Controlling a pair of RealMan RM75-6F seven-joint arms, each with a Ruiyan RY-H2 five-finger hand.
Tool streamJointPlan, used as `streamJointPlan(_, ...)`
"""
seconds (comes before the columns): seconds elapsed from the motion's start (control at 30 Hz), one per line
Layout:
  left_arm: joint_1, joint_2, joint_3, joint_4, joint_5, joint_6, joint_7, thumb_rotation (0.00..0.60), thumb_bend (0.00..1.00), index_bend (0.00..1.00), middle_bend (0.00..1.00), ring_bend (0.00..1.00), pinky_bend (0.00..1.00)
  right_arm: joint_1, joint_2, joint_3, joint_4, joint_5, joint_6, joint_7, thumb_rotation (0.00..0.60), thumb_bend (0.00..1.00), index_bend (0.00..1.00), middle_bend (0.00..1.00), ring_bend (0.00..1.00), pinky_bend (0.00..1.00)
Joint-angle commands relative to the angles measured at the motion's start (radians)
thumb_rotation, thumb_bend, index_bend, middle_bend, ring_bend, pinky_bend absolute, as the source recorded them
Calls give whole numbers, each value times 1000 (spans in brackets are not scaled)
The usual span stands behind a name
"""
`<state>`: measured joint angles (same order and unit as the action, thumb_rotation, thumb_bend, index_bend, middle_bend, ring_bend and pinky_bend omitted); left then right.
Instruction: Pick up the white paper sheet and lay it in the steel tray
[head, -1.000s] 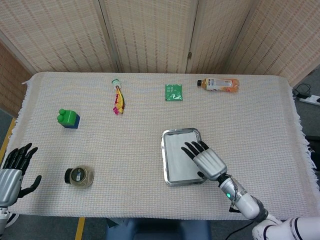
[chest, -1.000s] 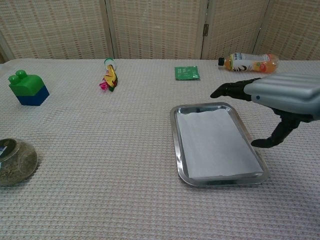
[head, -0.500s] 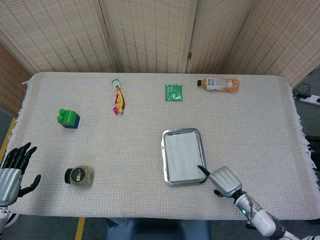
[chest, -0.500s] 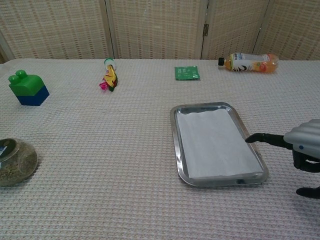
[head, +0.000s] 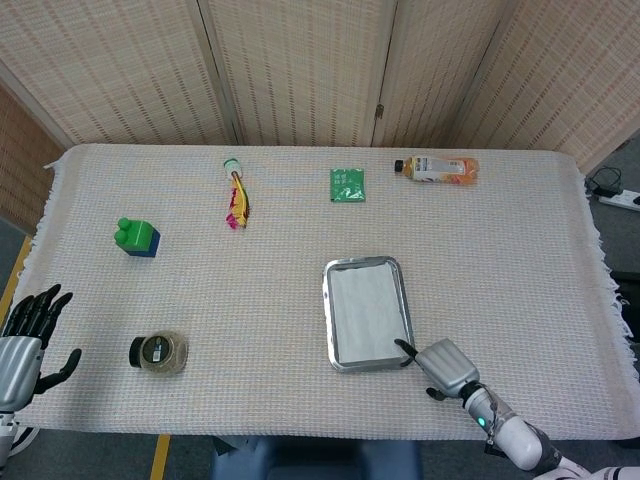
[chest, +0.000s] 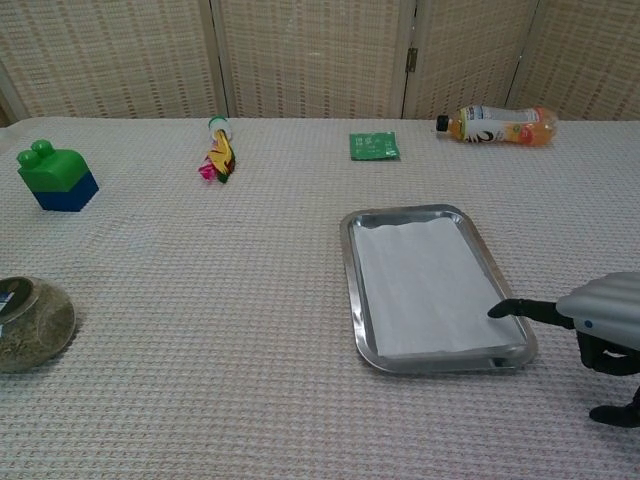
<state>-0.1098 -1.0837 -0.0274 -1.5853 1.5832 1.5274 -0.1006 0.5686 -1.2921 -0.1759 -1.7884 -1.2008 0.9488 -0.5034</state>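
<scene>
The white paper sheet (head: 366, 308) (chest: 425, 285) lies flat inside the steel tray (head: 327, 320) (chest: 352, 280) at the middle front of the table. My right hand (head: 443, 367) (chest: 600, 325) is down at table level just off the tray's near right corner and holds nothing. One dark fingertip (chest: 512, 309) reaches toward the tray's right rim, and the thumb is below. My left hand (head: 25, 335) rests at the table's front left edge with its fingers spread and empty; the chest view does not show it.
A green and blue block (head: 137, 238) (chest: 56, 178) sits at the left, with a round jar (head: 158, 352) (chest: 28, 322) in front of it. Along the back lie a colourful wrapper (head: 237, 198) (chest: 217, 155), a green sachet (head: 347, 184) (chest: 373, 146) and an orange drink bottle (head: 436, 168) (chest: 497, 124).
My right hand has drawn back from above the tray to its near right corner, toward the table's front edge. The paper stays flat in the tray. The left hand has not moved.
</scene>
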Motion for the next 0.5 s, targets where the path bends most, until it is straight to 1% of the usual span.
streamJointPlan(0.03, 1, 1, 0, -1, 1, 3, -5, 600, 445, 0, 0, 0, 0, 4, -14, 8, 9, 14, -16, -9, 600, 311, 0, 1000, 1000, 1000)
streamJointPlan(0.33, 6, 6, -1, -4, 12, 21, -23, 600, 445, 0, 0, 0, 0, 5, -52, 32, 31, 30, -30, -17, 600, 311, 0, 1000, 1000, 1000)
streamJointPlan(0.5, 8, 5, -1, -1, 17, 29, -30, 600, 445, 0, 0, 0, 0, 2, -55, 34, 30, 27, -34, -16, 600, 311, 0, 1000, 1000, 1000)
